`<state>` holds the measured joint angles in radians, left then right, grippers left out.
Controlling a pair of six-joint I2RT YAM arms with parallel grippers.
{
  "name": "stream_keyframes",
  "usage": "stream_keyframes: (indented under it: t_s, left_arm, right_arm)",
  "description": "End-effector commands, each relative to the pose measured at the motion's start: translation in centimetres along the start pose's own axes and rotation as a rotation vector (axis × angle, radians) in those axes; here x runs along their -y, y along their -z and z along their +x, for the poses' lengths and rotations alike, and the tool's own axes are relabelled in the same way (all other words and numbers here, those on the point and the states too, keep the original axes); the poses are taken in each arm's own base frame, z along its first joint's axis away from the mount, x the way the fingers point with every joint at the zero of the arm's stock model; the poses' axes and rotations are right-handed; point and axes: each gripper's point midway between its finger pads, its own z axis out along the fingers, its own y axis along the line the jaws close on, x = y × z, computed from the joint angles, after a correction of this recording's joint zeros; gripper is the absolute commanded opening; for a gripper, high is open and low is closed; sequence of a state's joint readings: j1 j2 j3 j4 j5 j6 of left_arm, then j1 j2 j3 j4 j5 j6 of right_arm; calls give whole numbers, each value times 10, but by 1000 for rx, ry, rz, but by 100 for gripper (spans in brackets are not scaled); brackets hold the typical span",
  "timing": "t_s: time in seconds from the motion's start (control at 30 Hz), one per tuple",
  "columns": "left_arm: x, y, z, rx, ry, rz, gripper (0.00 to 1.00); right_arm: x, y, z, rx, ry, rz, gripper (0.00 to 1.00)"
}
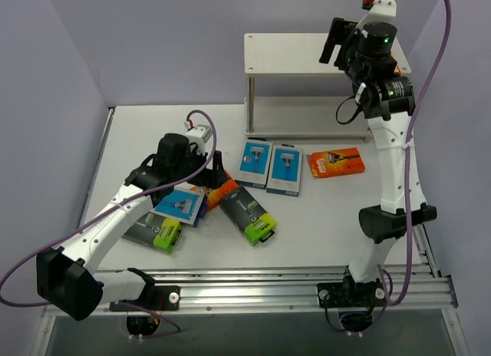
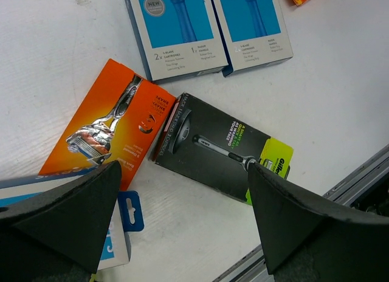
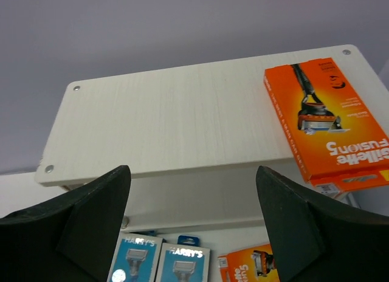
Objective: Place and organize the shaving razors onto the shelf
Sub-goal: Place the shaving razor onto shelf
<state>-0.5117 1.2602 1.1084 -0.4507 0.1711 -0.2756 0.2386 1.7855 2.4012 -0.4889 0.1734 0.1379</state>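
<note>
Right wrist view: one orange pack (image 3: 328, 121) on the shelf (image 3: 176, 124) (other packs (image 1: 281, 172) litter the surface (image 1: 330, 210)); left end effector (image 2: 182, 227) and right end effector (image 3: 194, 227) agape, empty.

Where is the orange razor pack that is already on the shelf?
In the right wrist view, the orange pack lies flat on top of the shelf, at the right end of its upper board.

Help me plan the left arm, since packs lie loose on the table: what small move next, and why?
Probably lower the left hand onto the black pack. The hand is open and hovers right above that pack, which lies flat and uncovered between the fingers. The orange pack sits close beside it, so come straight down.
</note>
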Motion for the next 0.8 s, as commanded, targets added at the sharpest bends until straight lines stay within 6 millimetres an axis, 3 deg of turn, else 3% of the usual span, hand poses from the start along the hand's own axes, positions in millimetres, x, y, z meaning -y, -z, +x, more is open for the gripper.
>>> stream_keyframes:
  t_s: [0.0,0.17,0.43,0.77]
  left_arm:
    - [14,8,-25,104,-36,56,94]
    - [23,3,-16,75,-52,72,94]
    - [33,-5,-5,22,-50,114,94]
    - [32,-13,5,-34,-51,116,94]
  right_arm:
    - [28,-10,-2,-5,35,57,77]
    - [60,-39,5,-12,38,97,67]
    - [74,-71,19,-35,62,84,63]
    - [97,-91,29,-41,62,100,58]
